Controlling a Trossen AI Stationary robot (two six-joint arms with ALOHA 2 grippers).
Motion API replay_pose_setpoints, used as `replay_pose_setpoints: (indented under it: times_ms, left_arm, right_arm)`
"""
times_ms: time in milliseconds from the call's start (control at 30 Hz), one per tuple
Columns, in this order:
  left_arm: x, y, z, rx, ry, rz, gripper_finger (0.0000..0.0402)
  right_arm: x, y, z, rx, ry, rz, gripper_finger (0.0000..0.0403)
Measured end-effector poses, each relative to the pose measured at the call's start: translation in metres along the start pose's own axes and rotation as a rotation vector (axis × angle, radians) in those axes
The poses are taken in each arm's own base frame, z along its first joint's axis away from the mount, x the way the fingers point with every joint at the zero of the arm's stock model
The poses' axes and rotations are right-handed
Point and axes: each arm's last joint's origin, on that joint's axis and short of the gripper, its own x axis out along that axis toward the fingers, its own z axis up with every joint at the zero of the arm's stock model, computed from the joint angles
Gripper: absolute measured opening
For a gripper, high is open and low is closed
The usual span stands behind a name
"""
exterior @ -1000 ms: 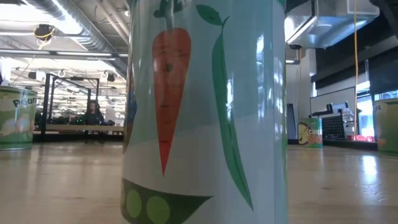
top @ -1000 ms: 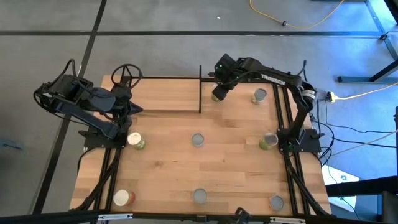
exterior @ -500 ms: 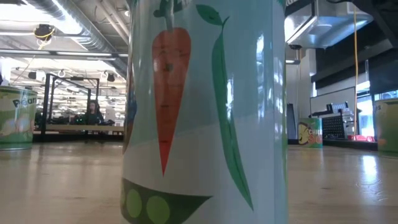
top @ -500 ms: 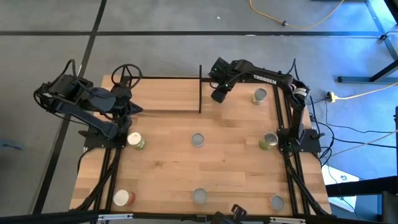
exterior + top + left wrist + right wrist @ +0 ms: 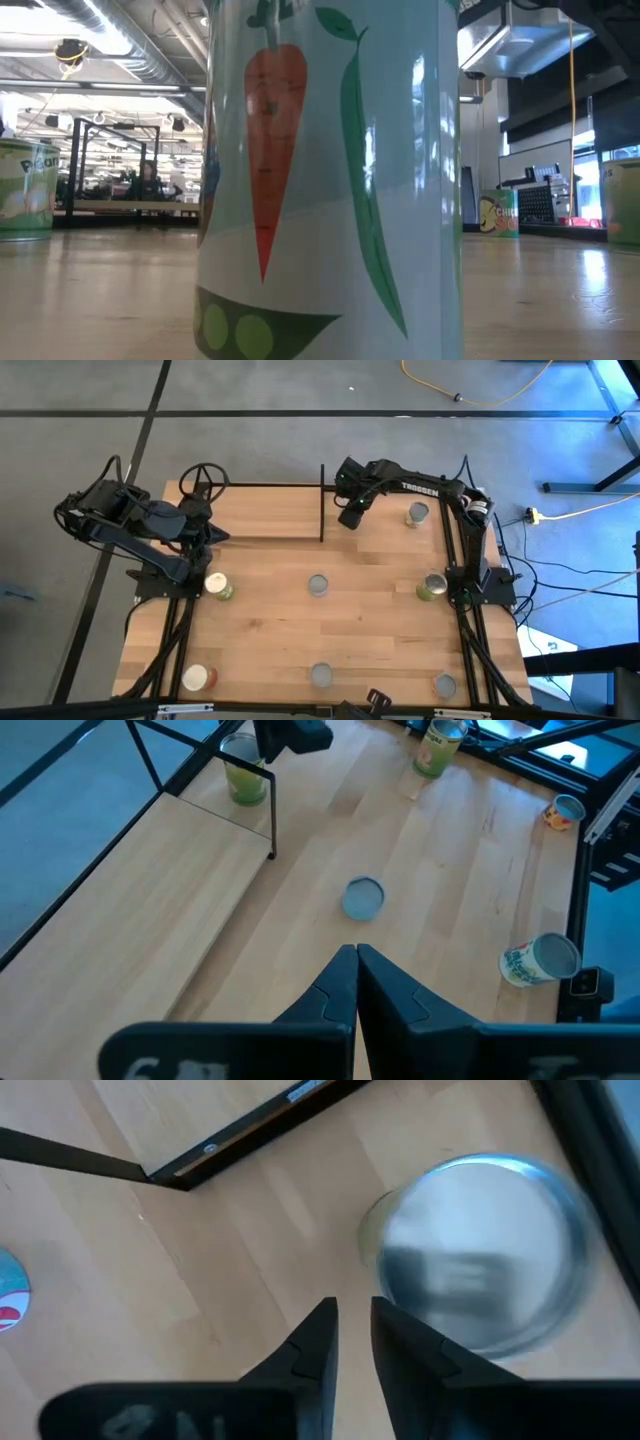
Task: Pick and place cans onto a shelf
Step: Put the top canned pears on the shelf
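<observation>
The right gripper (image 5: 349,516) hangs at the far side of the table (image 5: 380,625), just off the right end of the shelf (image 5: 265,515). Its fingers (image 5: 312,1342) stand a narrow gap apart with nothing between them. Just beside them a green-labelled can (image 5: 480,1270) stands upright, long axis vertical, silvery top facing up. It stands on the tabletop outside the shelf's end post (image 5: 272,820), not on the board.

The shelf board lies bare, framed by thin black rods, with open room along its length. Between the right gripper and the table's right edge a second can (image 5: 417,513) stands upright. More cans stand well apart across the table: one in the middle (image 5: 318,585), one at the right (image 5: 432,586), one at the left (image 5: 216,587). Three stand along the near edge.

The left gripper (image 5: 356,970) waits above the shelf's left end, fingers pressed together, empty.
</observation>
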Motion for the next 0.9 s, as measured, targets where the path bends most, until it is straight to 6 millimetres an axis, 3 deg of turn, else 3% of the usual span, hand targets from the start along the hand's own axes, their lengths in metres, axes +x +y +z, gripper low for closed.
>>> replay_pose_setpoints:
  times_ms: [267,600,900]
  left_arm:
    - [0.000,0.000,0.000,0.000,0.000,0.000,0.0000]
    - [0.000,0.000,0.000,-0.001,0.000,0.000,0.0000]
    - [0.000,0.000,0.000,-0.001,0.000,0.000,0.0000]
  right_arm:
    - [0.005,-0.002,0.001,0.000,0.006,-0.050,0.0068]
    - [-0.021,0.000,0.014,-0.006,-0.048,-0.052,0.0068]
    - [-0.012,-0.001,0.012,0.000,-0.032,-0.081,0.0068]
